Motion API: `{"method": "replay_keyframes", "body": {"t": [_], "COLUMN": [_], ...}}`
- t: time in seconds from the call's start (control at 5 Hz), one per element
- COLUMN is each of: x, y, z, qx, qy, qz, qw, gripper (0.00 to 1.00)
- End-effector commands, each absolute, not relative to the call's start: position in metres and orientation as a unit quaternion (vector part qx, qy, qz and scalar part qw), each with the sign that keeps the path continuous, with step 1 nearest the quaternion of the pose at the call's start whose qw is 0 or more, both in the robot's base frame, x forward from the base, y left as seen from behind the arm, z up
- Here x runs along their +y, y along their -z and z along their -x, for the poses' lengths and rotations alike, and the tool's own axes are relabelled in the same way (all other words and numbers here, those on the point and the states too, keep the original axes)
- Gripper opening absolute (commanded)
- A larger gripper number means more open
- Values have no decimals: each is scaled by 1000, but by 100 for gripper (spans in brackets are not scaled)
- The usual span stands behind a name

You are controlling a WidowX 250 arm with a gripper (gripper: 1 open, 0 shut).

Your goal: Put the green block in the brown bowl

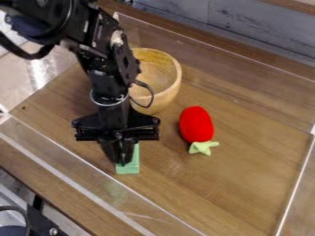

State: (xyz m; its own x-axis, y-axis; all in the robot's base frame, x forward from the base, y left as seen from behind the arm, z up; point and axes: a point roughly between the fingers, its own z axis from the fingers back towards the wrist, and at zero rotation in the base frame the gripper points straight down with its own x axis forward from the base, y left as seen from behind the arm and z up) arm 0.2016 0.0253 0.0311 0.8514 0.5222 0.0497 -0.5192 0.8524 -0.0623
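Note:
The green block (129, 163) lies on the wooden table in front of the brown bowl (163, 76), its far end covered by my gripper (120, 147). The black arm reaches straight down onto the block, and the two fingers have come together over its upper part, shut against each other. The block still rests on the table. The bowl stands behind the arm, up and right of the gripper, with part of its near rim hidden by the arm.
A red strawberry-like toy (196, 123) with a green leaf lies to the right of the gripper. A clear raised rim (147, 207) borders the wooden table along the front and left.

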Motion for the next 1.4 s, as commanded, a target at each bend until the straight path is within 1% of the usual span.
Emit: {"method": "replay_keyframes", "body": {"t": [0.0, 0.2, 0.4, 0.6, 0.8, 1.0, 1.2], "x": [29, 36, 51, 59, 60, 57, 50], "y": [-56, -89, -113, -115, -114, -110, -100], "z": [-214, -224, -231, -228, -225, -221, -218], "qx": [-60, -67, -73, -79, -87, -91, -92], "qy": [-268, -273, -275, -272, -268, -265, -261], "qz": [37, 59, 80, 85, 81, 76, 70], "qw": [961, 958, 955, 955, 956, 957, 958], "gripper": [0, 0, 0, 0, 100, 100, 100]}}
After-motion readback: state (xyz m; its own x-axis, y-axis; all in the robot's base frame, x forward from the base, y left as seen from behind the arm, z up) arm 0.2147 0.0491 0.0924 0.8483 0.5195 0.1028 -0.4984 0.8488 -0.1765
